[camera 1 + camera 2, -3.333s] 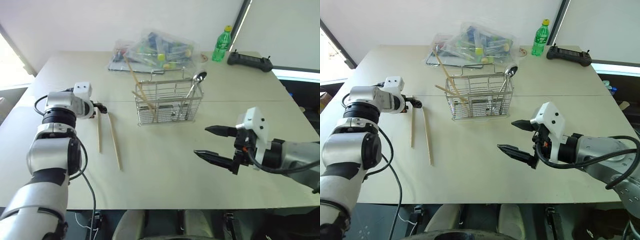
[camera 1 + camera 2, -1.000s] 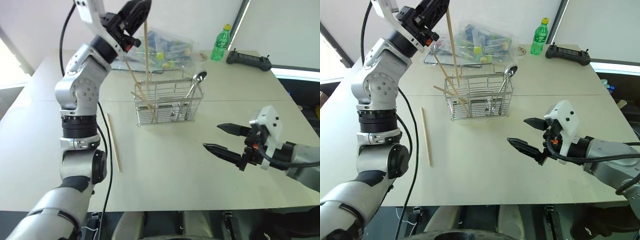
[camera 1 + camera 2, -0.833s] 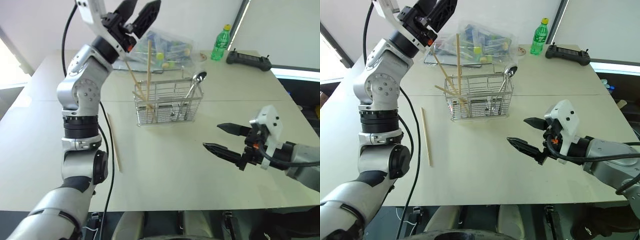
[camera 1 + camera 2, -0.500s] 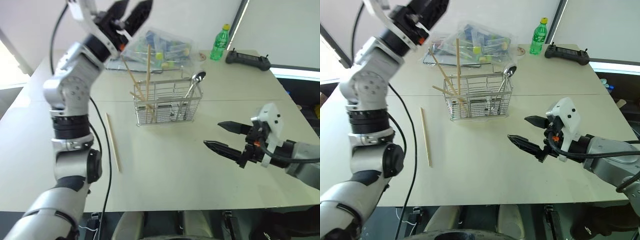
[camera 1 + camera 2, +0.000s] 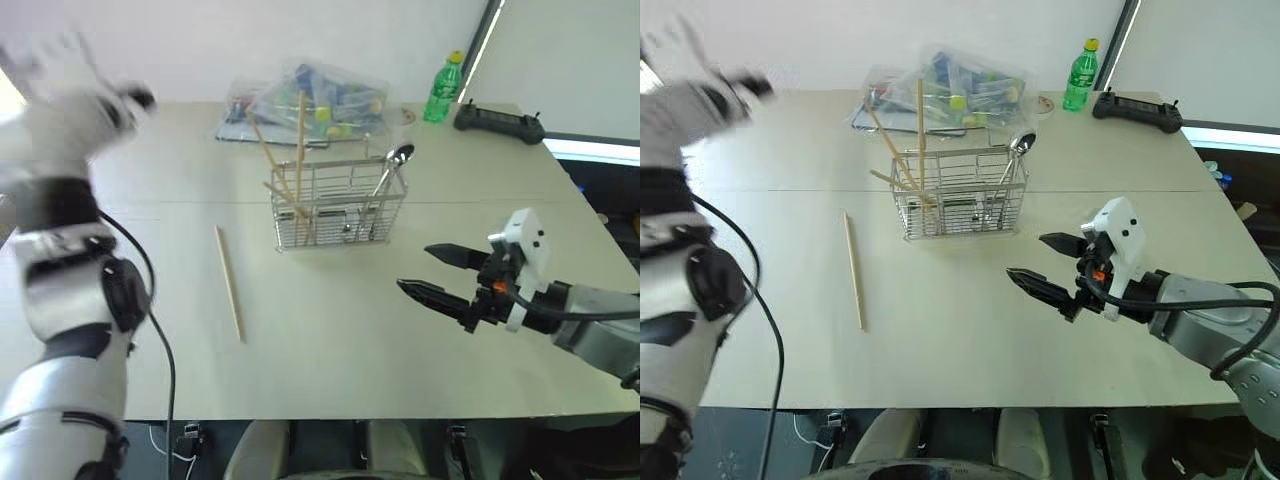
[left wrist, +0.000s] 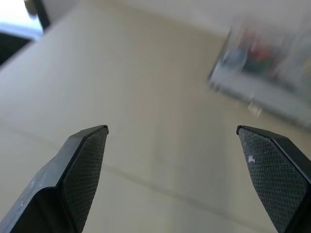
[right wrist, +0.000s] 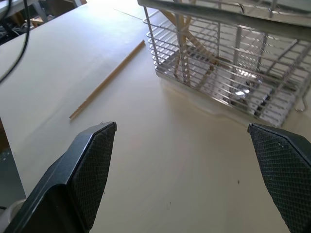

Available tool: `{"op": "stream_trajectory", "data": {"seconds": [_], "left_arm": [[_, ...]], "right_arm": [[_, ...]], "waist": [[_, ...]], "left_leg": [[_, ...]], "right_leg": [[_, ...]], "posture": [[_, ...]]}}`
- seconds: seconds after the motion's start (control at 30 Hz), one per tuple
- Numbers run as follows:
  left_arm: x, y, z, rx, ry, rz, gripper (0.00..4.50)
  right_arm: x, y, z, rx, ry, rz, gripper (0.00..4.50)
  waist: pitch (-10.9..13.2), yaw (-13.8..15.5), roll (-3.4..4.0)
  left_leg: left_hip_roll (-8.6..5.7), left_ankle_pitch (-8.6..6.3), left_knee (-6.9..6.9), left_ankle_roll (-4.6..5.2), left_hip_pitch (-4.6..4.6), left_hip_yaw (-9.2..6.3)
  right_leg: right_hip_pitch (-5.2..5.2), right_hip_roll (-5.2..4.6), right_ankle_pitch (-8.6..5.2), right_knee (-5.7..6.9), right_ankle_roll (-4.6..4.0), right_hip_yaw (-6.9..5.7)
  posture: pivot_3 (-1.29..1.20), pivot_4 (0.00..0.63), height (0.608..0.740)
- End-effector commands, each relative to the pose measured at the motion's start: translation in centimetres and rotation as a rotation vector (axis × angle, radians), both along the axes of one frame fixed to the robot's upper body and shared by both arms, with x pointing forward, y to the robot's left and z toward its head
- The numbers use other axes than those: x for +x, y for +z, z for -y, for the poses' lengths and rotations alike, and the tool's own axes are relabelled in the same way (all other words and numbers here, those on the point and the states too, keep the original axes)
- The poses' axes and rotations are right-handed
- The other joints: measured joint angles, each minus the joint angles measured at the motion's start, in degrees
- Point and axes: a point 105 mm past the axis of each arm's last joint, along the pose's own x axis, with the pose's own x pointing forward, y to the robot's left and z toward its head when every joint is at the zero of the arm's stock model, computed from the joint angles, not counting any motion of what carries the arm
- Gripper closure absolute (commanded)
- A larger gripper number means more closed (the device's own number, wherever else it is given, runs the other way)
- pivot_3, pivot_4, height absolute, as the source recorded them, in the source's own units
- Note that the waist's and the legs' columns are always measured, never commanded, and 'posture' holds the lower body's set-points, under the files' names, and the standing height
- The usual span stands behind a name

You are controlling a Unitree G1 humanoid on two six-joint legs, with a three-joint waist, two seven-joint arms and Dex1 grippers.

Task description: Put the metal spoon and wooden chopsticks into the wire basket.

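One chopstick (image 5: 228,283) beside wire basket (image 5: 338,205)

A beige table (image 5: 330,330) carries a wire basket (image 5: 338,205), one loose chopstick (image 5: 229,283) beside it, a plastic bag (image 5: 305,98), a green bottle (image 5: 443,88) and a black controller (image 5: 499,122).

Spoon (image 5: 390,172), chopsticks (image 5: 299,150) in basket (image 5: 340,205) — one chopstick (image 5: 229,283) outside.

Beige table (image 5: 330,340), green bottle (image 5: 443,89), black controller (image 5: 500,123), plastic bag (image 5: 320,95)
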Motion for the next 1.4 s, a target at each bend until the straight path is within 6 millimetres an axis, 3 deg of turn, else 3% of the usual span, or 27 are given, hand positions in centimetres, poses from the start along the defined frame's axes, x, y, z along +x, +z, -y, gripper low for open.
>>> {"op": "stream_trajectory", "data": {"seconds": [0.03,0.17,0.47,0.9,1.0,1.23,1.4], "left_arm": [[-1.0,0.3,1.1,0.036,0.016,-0.032,0.03],[-1.9,-2.1,2.7,0.044,0.011,-0.131,0.03],[-3.9,-6.0,4.9,0.012,-0.017,-0.304,0.03],[-2.8,-9.5,6.7,-0.033,-0.048,-0.381,0.03],[-2.4,-9.6,7.0,-0.044,-0.045,-0.377,0.92],[-2.0,-9.3,7.2,-0.068,-0.040,-0.367,4.45],[-2.1,-9.3,7.0,-0.104,-0.023,-0.368,4.45]], "right_arm": [[0.1,0.5,-0.7,0.006,0.019,0.034,0.03],[0.3,0.4,-1.0,0.017,0.023,0.034,0.03],[0.1,0.1,-0.9,0.027,0.002,0.031,0.03],[-0.4,0.1,-0.7,0.032,-0.026,0.029,0.03],[-0.7,-0.3,-0.4,0.017,-0.029,0.017,0.03],[-1.0,-0.6,-0.4,0.008,-0.026,0.010,0.03],[-1.0,-0.5,-0.2,0.009,-0.027,0.009,0.03]], "waist": [[0.1,0.2,-0.17],[0.0,0.0,-0.13],[0.0,0.8,-0.03],[-0.1,0.9,0.09],[-0.1,0.9,0.15],[-0.1,0.9,0.16],[-0.1,0.9,0.15]], "left_leg": [[-0.01,0.00,0.00,0.00,-0.06,0.01],[-0.03,0.19,-0.01,-0.34,-0.59,0.06],[-0.07,0.12,-0.04,-0.21,-0.58,0.19],[-0.05,0.21,0.02,-0.32,-0.53,0.20],[-0.05,0.21,0.02,-0.32,-0.50,0.19],[-0.03,0.20,0.02,-0.31,-0.09,0.21],[-0.03,0.19,0.01,-0.30,-0.05,0.21]], "right_leg": [[-0.06,-0.01,0.06,-0.03,-0.08,0.01],[-0.70,-0.03,0.15,0.09,-0.16,0.05],[-0.70,0.00,0.17,0.08,-0.19,0.03],[-0.62,0.03,0.34,0.06,-0.23,0.01],[-0.58,0.04,0.34,0.07,-0.23,0.00],[-0.16,0.04,0.21,-0.01,0.01,0.00],[-0.09,0.04,0.20,-0.06,0.01,-0.01]], "posture": [[0.00,0.150,0.734],[0.00,0.150,0.734],[0.00,0.150,0.734],[0.00,0.150,0.734],[0.00,0.150,0.734],[0.00,0.150,0.734],[0.00,0.150,0.734]]}}
